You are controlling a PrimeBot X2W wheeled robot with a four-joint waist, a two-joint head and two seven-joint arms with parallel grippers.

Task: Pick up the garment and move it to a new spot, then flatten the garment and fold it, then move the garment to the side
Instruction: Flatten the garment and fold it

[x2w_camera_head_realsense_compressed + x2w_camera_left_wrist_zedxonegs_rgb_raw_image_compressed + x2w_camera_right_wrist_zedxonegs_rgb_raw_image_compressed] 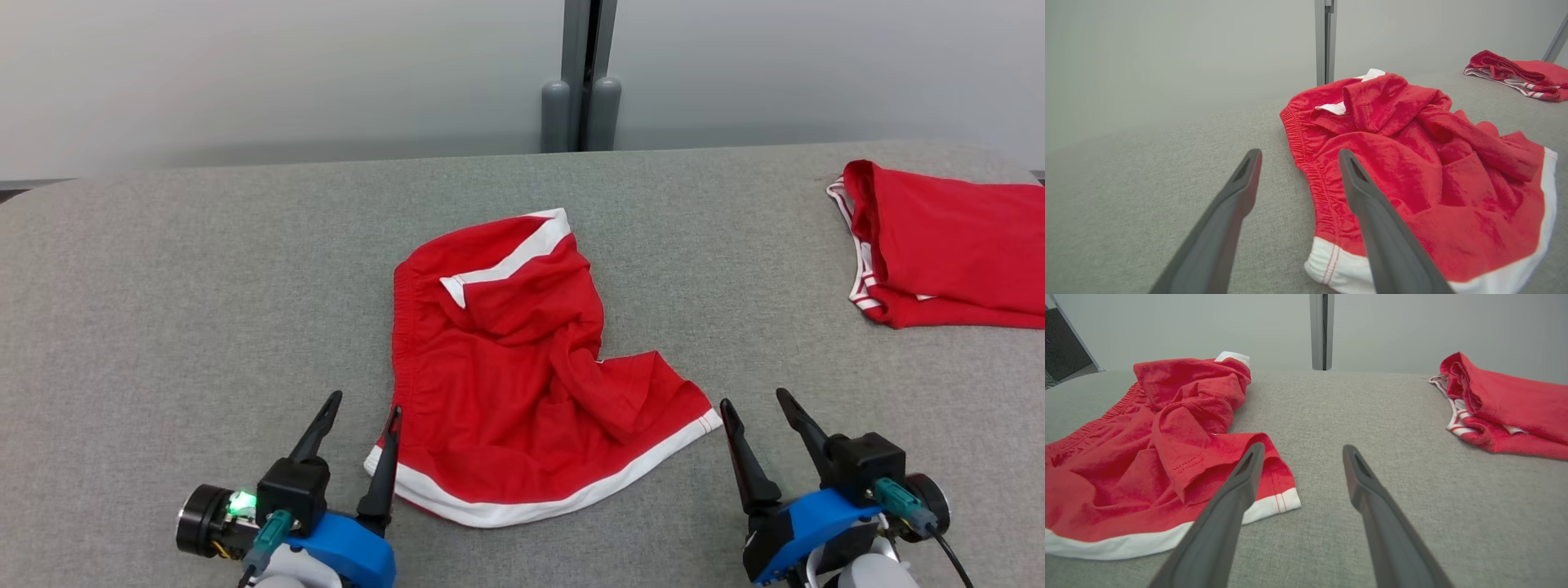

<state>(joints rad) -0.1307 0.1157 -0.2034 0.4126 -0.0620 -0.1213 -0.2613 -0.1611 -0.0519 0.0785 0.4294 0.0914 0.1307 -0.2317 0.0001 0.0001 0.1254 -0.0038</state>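
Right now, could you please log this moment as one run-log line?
stage: before pickup | red shorts: crumpled, unheld | left gripper: open, at shorts' left edge | right gripper: open, beside hem corner | second red garment: far right

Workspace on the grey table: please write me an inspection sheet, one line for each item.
Surface: table with a grey cloth cover, no stains seen.
Job's things: red shorts, white-trimmed, crumpled, mid-table, not flattened yet.
Clutter: second red garment, folded, at the far right.
Grippers: left gripper open, one finger over the shorts' near corner; right gripper open, beside the shorts; both hold nothing.
Cables: black cable at the right wrist.
Surroundings: pale wall, grey post behind the table.
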